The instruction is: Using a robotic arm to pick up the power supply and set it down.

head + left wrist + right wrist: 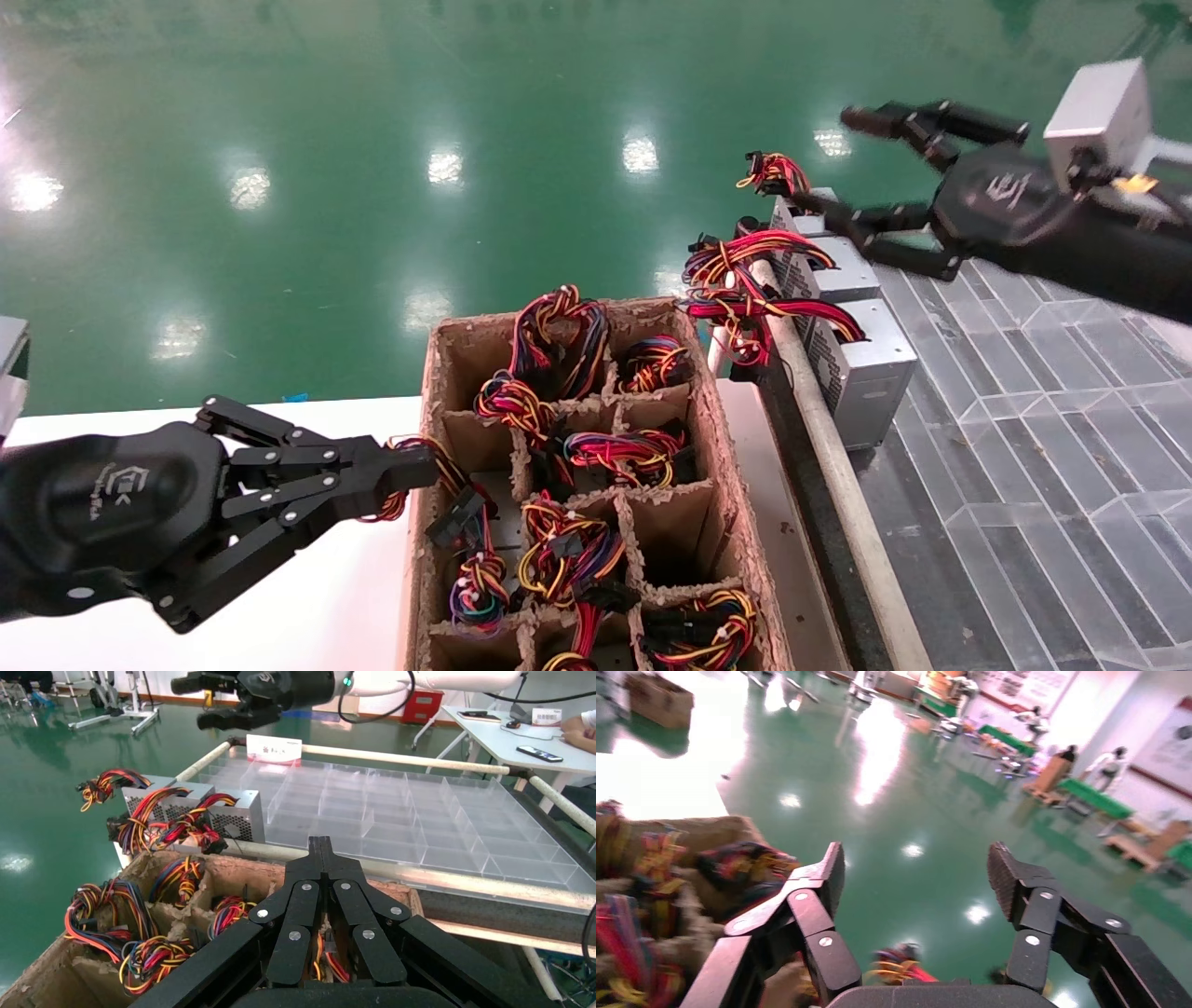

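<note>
Perforated silver metal power supply on ribbed clear tray, right end effector wide open, empty, above

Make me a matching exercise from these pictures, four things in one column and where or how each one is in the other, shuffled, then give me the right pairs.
Things:
1. left gripper
2. right gripper
3. power supplies
4. cardboard crate

Place or state:
A. standing in a row at the edge of the clear divided tray
B. jaws wide apart, up above the row of metal boxes
C. split into cells that hold bundles of coloured wires
D. jaws closed together, at the crate's left wall

Pairs: 1-D, 2-B, 3-A, 4-C
</note>
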Action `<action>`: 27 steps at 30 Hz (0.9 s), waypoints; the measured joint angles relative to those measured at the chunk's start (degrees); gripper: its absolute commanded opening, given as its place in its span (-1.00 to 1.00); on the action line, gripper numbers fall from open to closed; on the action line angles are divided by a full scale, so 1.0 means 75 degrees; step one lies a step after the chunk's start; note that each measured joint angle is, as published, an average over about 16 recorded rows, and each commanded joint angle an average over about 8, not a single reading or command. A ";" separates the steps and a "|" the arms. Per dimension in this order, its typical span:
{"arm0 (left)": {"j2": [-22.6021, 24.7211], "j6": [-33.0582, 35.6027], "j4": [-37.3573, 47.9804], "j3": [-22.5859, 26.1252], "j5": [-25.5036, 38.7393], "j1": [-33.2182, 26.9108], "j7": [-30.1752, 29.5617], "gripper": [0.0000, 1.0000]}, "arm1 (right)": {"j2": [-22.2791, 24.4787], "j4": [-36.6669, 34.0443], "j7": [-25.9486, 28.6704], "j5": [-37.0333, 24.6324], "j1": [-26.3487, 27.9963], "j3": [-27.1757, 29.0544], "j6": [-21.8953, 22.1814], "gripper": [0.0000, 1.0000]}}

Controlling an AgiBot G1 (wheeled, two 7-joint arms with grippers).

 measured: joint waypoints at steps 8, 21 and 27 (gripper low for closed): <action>0.0000 0.0000 0.0000 0.0000 0.0000 0.0000 0.0000 -1.00 | 0.0235 0.1169 0.0820 -0.0161 -0.0666 0.0590 0.0026 1.00; 0.0000 0.0000 0.0000 0.0000 0.0000 0.0000 0.0000 1.00 | 0.0653 0.3196 0.2250 -0.0424 -0.1821 0.1620 0.0037 1.00; 0.0000 0.0000 0.0000 0.0000 0.0000 0.0000 0.0000 1.00 | 0.0846 0.4129 0.2908 -0.0545 -0.2353 0.2094 0.0042 1.00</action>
